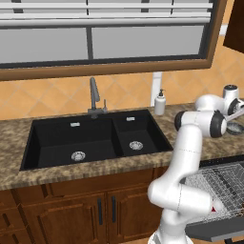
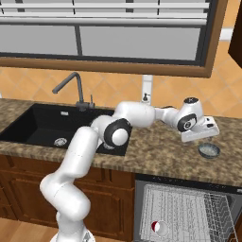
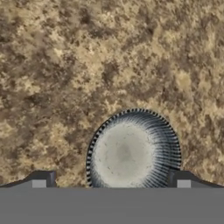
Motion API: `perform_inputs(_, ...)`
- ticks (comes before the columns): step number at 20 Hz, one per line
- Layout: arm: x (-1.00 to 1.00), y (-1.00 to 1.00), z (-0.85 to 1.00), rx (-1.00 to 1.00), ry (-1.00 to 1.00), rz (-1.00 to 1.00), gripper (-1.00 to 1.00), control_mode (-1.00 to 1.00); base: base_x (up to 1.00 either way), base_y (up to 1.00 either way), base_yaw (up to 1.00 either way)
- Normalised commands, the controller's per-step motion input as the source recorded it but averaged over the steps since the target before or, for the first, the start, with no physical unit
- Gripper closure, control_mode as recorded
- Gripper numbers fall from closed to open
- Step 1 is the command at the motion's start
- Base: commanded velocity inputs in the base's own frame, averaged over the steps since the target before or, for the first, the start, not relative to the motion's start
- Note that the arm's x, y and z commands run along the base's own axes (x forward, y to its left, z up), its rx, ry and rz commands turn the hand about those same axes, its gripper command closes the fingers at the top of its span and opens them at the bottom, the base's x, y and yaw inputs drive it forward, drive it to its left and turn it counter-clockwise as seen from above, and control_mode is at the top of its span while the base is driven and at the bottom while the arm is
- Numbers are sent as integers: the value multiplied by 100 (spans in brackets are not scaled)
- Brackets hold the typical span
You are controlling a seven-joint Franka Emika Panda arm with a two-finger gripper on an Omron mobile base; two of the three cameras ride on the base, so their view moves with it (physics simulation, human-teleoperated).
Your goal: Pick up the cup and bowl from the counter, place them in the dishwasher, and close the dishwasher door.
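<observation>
A small grey ribbed bowl stands upright on the speckled granite counter. It sits low in the hand view, between my two dark fingertips. My gripper hovers open just above and behind the bowl, holding nothing. At the right edge of the left base view the bowl shows beside the hand. The dishwasher is open with its wire rack pulled out. A red-and-white cup lies in the rack. The dark grey dishwasher door hangs down under the rack.
A black double sink with a grey faucet is set into the counter on the left. A white soap dispenser stands behind it against the orange tiled wall. Brown wooden cabinets run below.
</observation>
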Motion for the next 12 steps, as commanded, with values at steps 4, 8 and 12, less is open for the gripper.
perform_inputs(4, -24, 12, -30, 0, 0, 0, -100, -100, 0, 0, 0)
perform_inputs(8, -3, 0, -11, 0, 0, 0, -100, -100, 0, 0, 0)
perform_inputs(12, 1, 0, -27, 0, 0, 0, -100, -100, 0, 0, 0)
